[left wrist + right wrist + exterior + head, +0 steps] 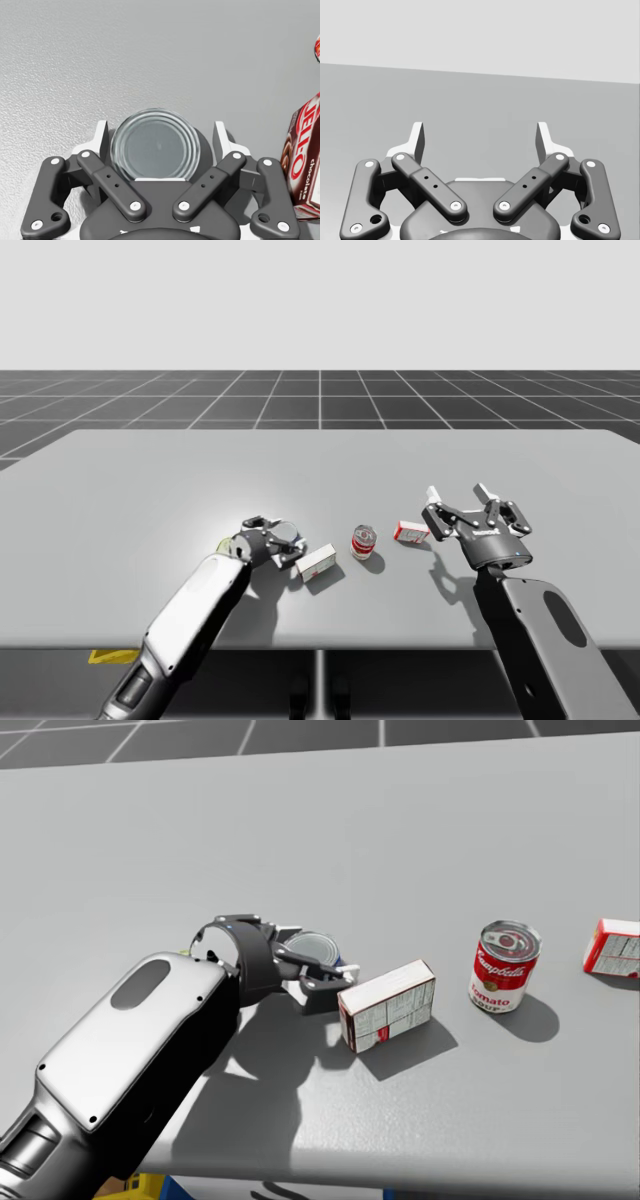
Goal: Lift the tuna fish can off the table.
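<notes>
**A:** High view?
**B:** Grey table, matte and flat. My left gripper is low on it. Beside it runs a row: small box, red-and-white can, second small box. My right gripper is raised near the second box, jaws apart, holding nothing. Beyond the table lie a dark gridded floor and a pale blank backdrop.

**A:** Head view?
**B:** The tuna fish can is low and flat with a silver lid. It stands on the table within the left gripper's fingers, near the small box.

**A:** Left wrist view?
**B:** The can sits between the fingers, lid up. Jaws apart: one finger is about at the rim, the other shows a sliver of gap, so it is not clamped. The small box stands off to one side of the gripper.

**A:** Right wrist view?
**B:** Jaws wide, with grey table ahead and the pale backdrop past it.

**A:** Which step?
**B:** My judgement is the grasp, just short of closing. Next the fingers need to close squarely on the can's wall, then lift straight up. The wall is short, so the grip must stay low, and the finger on the box side has to keep off the small box
</notes>
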Action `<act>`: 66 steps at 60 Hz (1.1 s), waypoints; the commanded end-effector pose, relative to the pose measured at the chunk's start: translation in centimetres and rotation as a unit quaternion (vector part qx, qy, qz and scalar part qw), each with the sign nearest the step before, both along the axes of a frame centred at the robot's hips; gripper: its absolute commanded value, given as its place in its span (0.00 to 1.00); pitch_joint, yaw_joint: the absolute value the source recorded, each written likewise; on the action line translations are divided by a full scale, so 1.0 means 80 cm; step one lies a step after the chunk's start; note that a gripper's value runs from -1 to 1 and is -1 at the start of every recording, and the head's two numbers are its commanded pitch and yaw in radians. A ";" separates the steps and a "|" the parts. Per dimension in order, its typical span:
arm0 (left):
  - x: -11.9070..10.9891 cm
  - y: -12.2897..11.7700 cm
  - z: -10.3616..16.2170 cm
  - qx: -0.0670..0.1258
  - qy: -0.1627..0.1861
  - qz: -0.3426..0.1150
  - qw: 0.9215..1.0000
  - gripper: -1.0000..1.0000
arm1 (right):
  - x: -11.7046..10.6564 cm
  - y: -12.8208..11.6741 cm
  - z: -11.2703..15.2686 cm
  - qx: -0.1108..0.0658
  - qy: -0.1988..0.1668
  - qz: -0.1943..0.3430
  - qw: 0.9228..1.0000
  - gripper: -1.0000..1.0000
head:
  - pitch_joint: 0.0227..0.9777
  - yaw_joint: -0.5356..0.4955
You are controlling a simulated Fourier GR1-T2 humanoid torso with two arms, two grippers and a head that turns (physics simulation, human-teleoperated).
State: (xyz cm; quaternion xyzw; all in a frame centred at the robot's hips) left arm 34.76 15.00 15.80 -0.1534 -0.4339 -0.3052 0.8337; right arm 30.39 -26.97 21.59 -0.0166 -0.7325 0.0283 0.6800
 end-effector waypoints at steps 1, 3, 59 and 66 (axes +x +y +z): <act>-0.002 0.008 -0.019 0.018 0.019 0.010 1.000 0.65 | 0.000 -0.001 0.000 0.000 -0.001 0.000 1.000 0.00 | 0.85 0.65; -0.003 0.008 -0.019 0.019 0.021 0.009 1.000 0.91 | 0.000 -0.001 0.000 0.000 -0.001 0.000 1.000 0.00 | 0.85 0.65; -0.008 0.000 0.019 0.026 -0.008 -0.010 1.000 1.00 | 0.000 -0.004 0.000 0.005 -0.004 0.002 1.000 0.00 | 0.46 0.69; -0.008 -0.001 0.053 0.027 -0.036 -0.015 0.999 1.00 | 0.000 -0.004 0.000 0.006 -0.005 0.004 1.000 0.00 | 0.46 0.69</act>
